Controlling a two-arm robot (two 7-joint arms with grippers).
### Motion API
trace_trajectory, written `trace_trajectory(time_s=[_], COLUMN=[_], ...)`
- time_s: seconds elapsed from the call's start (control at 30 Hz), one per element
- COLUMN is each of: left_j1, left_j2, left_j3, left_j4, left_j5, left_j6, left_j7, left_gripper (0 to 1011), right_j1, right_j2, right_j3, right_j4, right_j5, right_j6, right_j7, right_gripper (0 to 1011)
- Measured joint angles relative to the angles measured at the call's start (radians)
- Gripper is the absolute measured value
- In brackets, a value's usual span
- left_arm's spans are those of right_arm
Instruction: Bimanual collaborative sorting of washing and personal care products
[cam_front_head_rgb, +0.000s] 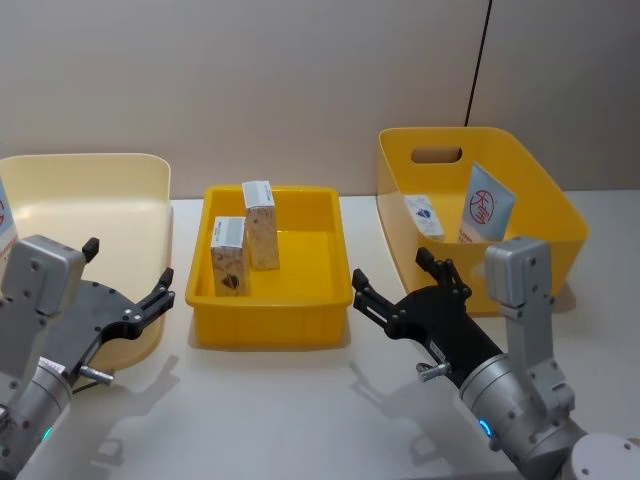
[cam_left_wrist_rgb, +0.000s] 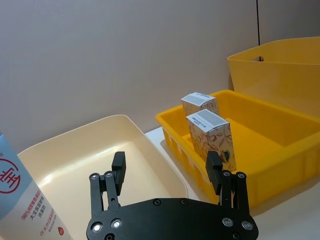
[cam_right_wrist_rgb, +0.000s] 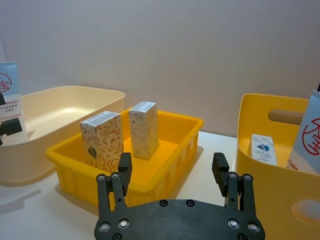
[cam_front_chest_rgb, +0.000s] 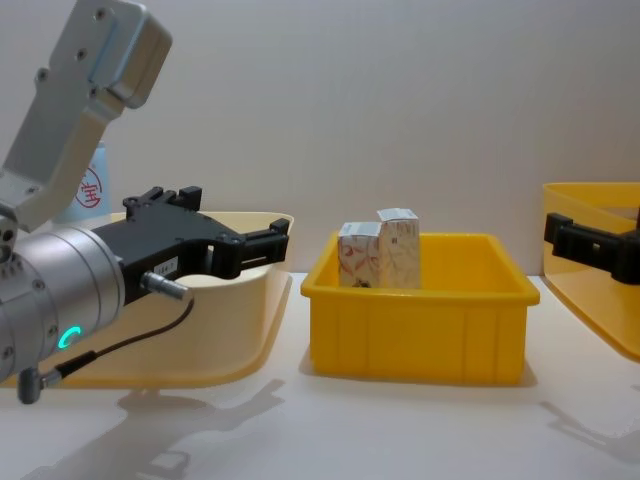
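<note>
Cartons (cam_front_head_rgb: 245, 240) upright in middle bin (cam_front_head_rgb: 270, 320); tube (cam_front_head_rgb: 487, 206) in right bin (cam_front_head_rgb: 545, 200).

Glossy plastic tray (cam_front_head_rgb: 270, 325); printed-card cartons (cam_front_head_rgb: 262, 224)

The left gripper (cam_front_head_rgb: 128, 283) hovers at about 8 o'clock in the head view, fingers spread wide and empty, pointing toward 2 o'clock. The right gripper (cam_front_head_rgb: 398, 288) hovers at about 5 o'clock, fingers likewise spread and empty, pointing toward 10 o'clock. Both wrists are angled inward.
</note>
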Motion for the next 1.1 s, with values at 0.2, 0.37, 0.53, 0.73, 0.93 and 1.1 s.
trace_trajectory(time_s=[0.2,0.37,0.53,0.73,0.93,1.1], left_j1=[0.0,0.0,0.0,0.0,0.0,0.0], left_j2=[0.0,0.0,0.0,0.0,0.0,0.0], left_j3=[0.0,0.0,0.0,0.0,0.0,0.0], left_j4=[0.0,0.0,0.0,0.0,0.0,0.0], left_j5=[0.0,0.0,0.0,0.0,0.0,0.0], left_j6=[0.0,0.0,0.0,0.0,0.0,0.0], left_j7=[0.0,0.0,0.0,0.0,0.0,0.0], left_gripper=[1000,1000,1000,1000,1000,1000], right_j1=[0.0,0.0,0.0,0.0,0.0,0.0], right_j2=[0.0,0.0,0.0,0.0,0.0,0.0], right_j3=[0.0,0.0,0.0,0.0,0.0,0.0], right_j4=[0.0,0.0,0.0,0.0,0.0,0.0], right_j5=[0.0,0.0,0.0,0.0,0.0,0.0], right_j6=[0.0,0.0,0.0,0.0,0.0,0.0], right_j7=[0.0,0.0,0.0,0.0,0.0,0.0], right_gripper=[1001,1001,1001,1001,1001,1001])
